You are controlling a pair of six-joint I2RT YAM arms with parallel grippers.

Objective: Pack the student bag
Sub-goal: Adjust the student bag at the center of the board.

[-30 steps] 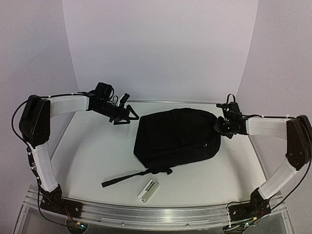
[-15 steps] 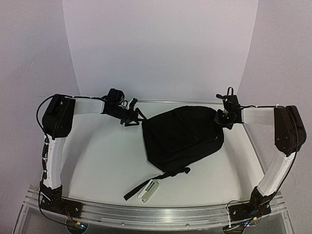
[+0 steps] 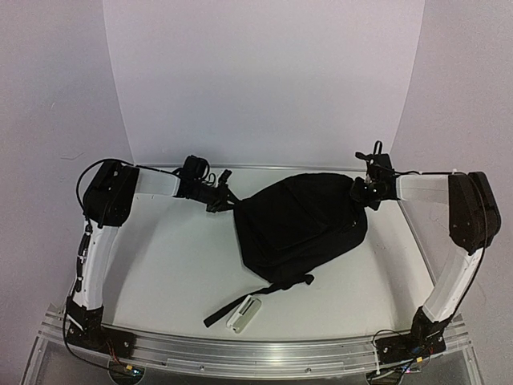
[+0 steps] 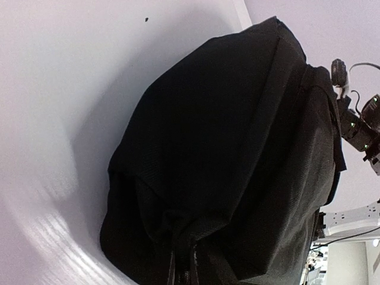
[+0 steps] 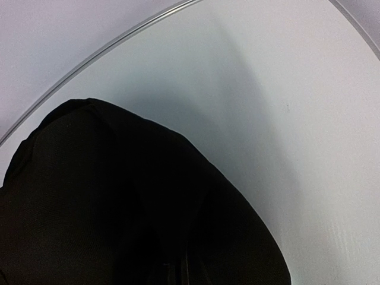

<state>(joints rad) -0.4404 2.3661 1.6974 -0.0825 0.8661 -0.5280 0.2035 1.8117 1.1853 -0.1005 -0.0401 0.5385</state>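
Early stage of packing, judged from the lie of things. Shows the bag (image 3: 300, 224) slumped on the bench (image 3: 160, 265), a little toward 3 o'clock of centre, with far corners at 10 and 2 o'clock and a strap (image 3: 218, 317) trailing toward 7 o'clock. Shows the left fingers (image 3: 228, 200) at the 10 o'clock corner, drawn close together and, going by the bunched cloth in the left wrist view, apparently pinching a fold of the bag. Shows the right fingers (image 3: 362, 195) closed at the 2 o'clock corner, touching the cloth and seemingly gripping it, though all but lost against black fabric in the right wrist view. Places a small white item (image 3: 244, 313) near the 6 o'clock edge, just beside the strap end, outside the bag and probably meant for packing. No opening or lining visible; impossible to tell whether zipped. Next, probably: keeping both corners held firmly, lifting or spreading the cloth to stand the bag up and expose its mouth without slipping off the soft fabric, then fetching the white item.
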